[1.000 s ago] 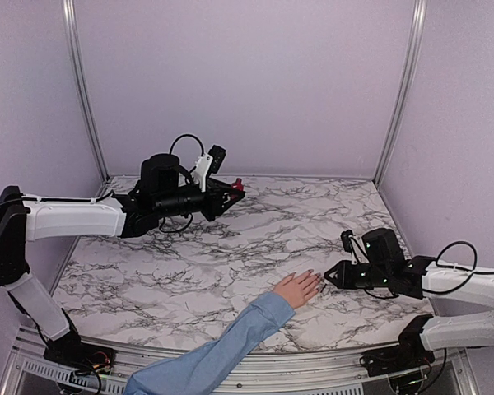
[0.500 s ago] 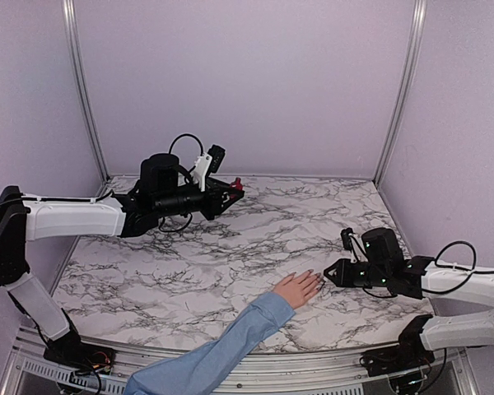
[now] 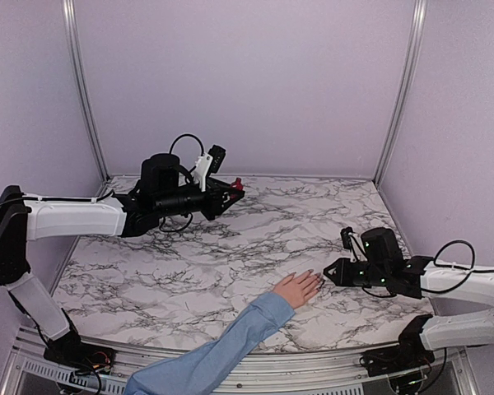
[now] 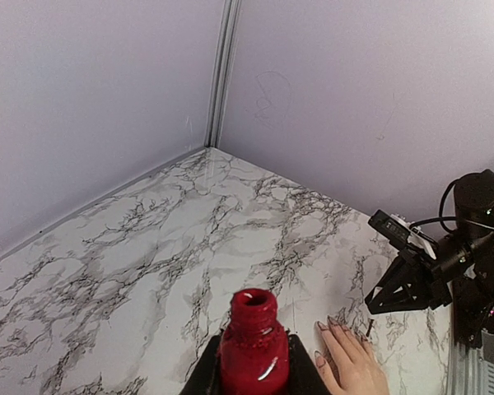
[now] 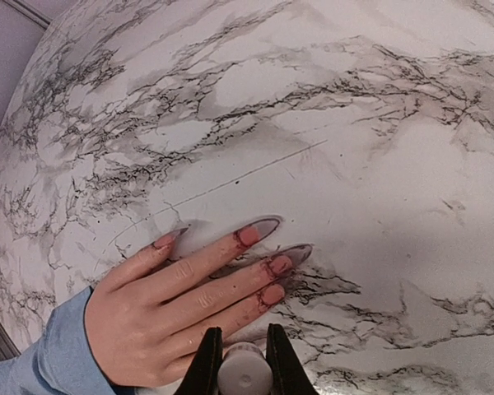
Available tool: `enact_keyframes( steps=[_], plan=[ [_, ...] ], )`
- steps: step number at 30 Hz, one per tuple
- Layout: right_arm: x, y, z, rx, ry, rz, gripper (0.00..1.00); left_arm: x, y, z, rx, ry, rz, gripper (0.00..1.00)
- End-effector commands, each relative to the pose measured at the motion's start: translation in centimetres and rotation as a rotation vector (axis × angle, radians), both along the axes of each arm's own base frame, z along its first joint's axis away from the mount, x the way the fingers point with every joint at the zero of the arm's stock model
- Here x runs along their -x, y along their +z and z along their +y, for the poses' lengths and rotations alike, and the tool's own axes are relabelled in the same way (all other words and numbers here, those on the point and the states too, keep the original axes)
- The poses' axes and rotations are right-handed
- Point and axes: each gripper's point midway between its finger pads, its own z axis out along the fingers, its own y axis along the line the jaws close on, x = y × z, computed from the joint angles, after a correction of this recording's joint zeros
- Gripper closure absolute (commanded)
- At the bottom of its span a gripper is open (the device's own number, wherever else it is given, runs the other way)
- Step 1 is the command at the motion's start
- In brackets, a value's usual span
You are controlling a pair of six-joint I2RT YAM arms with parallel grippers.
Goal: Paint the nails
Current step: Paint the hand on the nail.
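The nails (image 5: 262, 230) are long and pointed, smeared red near the base, with pale tips. The left gripper (image 4: 253, 369) clamps a red bottle (image 4: 252, 329); the right gripper (image 5: 243, 350) pinches a white cap (image 5: 244, 375).

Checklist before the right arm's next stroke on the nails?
1. Bottle grip: left gripper shut on uncapped red bottle, ok.
2. Brush grip: right gripper shut on white handle, ok.
3. Pose: hand flat on marble table, ok.
4. Polish kept to the nails: not ok, red smears on fingertip skin.
5. Brush tip, load: cannot tell, hidden.
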Motion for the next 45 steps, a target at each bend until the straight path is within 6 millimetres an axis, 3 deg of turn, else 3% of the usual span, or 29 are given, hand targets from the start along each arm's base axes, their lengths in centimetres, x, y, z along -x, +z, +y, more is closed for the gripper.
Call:
enact_keyframes(
  steps=[1,19,45],
  plan=[
    [-1.1,1.9,0.8,-0.03,-0.008,-0.057,1.0,-0.5,2.0,-0.2,0.029,-0.002,-0.045,1.0],
    [-1.1,1.4,1.2,-0.027,0.006,-0.039,1.0,-0.4,2.0,0.0,0.03,0.002,-0.043,1.0],
    [-1.3,0.8,0.3,0.011,-0.039,-0.023,1.0,-0.6,2.2,0.0,0.037,0.004,-0.038,1.0]
  ],
)
